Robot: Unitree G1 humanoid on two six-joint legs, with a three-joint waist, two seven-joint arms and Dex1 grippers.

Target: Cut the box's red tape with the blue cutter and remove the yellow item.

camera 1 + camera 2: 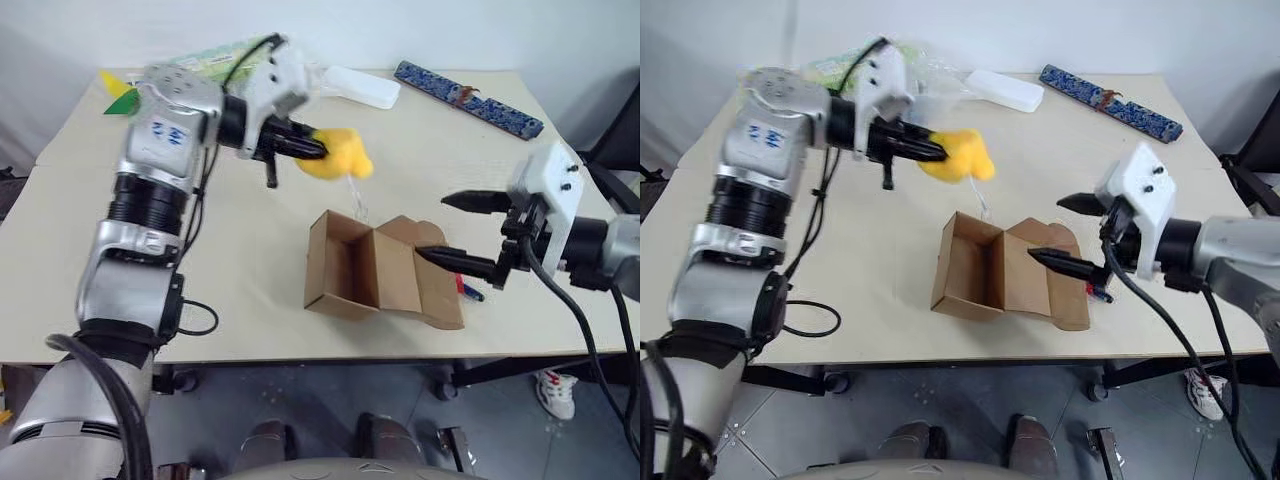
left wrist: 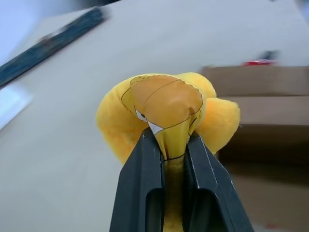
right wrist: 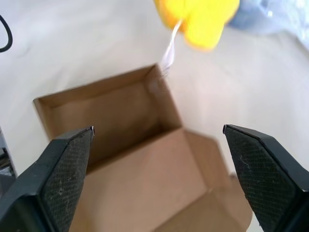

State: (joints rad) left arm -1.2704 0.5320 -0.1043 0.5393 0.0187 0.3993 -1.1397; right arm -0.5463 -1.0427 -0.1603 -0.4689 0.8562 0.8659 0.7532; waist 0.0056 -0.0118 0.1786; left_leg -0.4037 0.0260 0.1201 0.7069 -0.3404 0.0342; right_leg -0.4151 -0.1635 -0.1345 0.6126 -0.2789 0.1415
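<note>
Above the tabletop, the left pincer holds the yellow item in the air, fingers pressed on it; the left wrist view shows both black fingers clamped on a fold of its orange patch. A thin pale loop hangs from the yellow item down toward the box. The yellow item sits above and behind the box, clear of it.

The box lies open near the front edge of the tabletop, flaps spread, its open compartment bare inside. The right pincer is spread wide, pointing left, one finger over the box's right flap, the other higher and apart from it. The right wrist view shows the box between its two fingertips, not touching either.

Just right of the box, under the right pincer, a bit of red tape and the blue cutter show on the tabletop.

Far side: a long blue patterned bar, a white flat object, a clear bag. No readable writing anywhere.
</note>
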